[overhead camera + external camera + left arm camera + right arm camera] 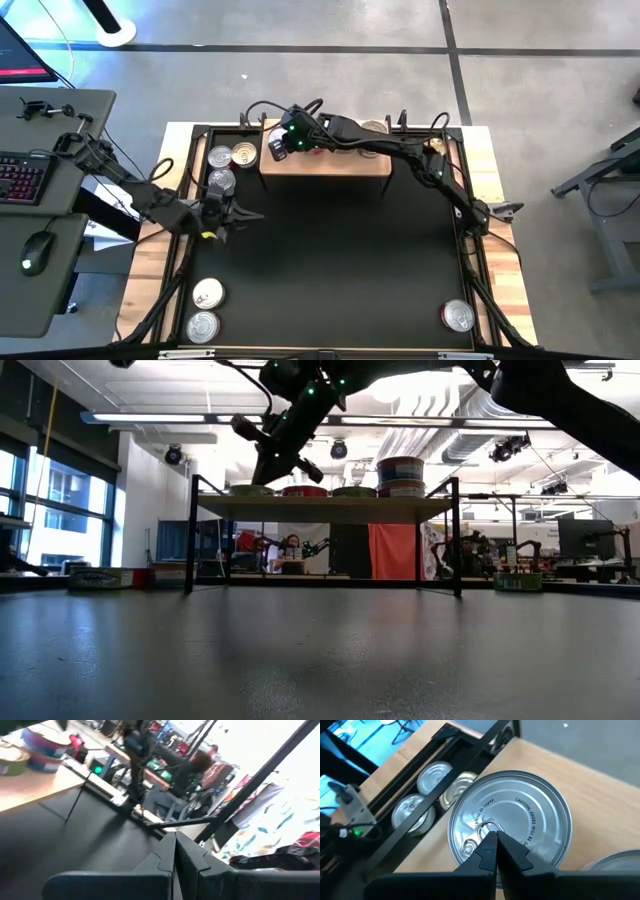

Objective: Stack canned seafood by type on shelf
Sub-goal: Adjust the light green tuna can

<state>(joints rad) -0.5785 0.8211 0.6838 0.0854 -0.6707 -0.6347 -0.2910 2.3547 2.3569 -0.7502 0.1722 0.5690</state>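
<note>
Black mat (330, 260): six tins off shelf (330, 165), several shelved; right gripper (496, 836) clenched empty above shelved tin (520, 820); left gripper (175, 837) clenched, idle

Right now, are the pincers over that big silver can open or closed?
Closed. In the right wrist view the right gripper has its two dark fingers pressed together, no gap, above the silver can on the wooden shelf.

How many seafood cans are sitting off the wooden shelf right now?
6. Three cans cluster by the shelf's left end, two lie in the high view's lower-left corner, and one lower right. The arms may hide more.
</note>
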